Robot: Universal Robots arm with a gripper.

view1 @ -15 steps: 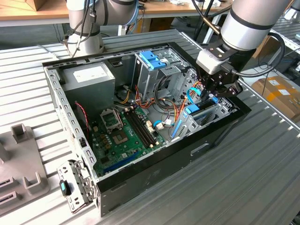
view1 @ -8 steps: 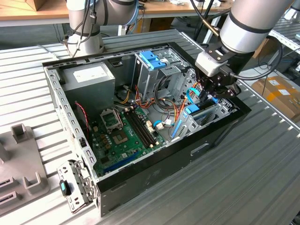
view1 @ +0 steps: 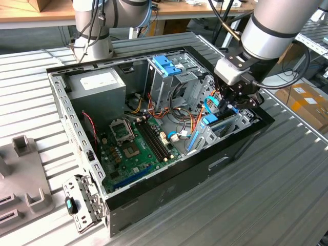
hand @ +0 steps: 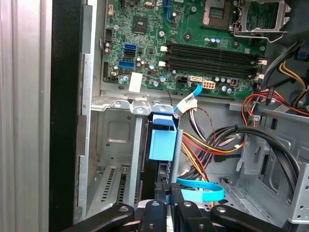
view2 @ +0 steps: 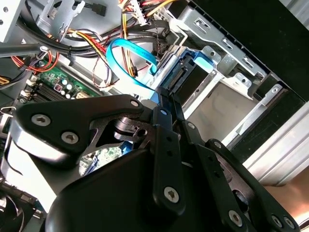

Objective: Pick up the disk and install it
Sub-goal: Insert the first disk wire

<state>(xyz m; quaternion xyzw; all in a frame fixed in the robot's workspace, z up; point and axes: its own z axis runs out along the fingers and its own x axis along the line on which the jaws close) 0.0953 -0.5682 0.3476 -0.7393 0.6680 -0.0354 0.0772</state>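
Blue-railed disk [hand: 162,145] sits in the drive bay [hand: 116,140] (gripper [hand: 169,191] pinching its edge).

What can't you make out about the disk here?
Disk: edge-on in the first wrist view, one end hidden by the gripper.
Disk's depth in the bay: gripper blocks it in the exterior view.
Much of the disk: gripper's body covers it in the second wrist view.

A wooden workbench [view1: 31,15] stands behind the ribbed grey metal table [view1: 287,169], cardboard boxes [view1: 307,100] beside it.
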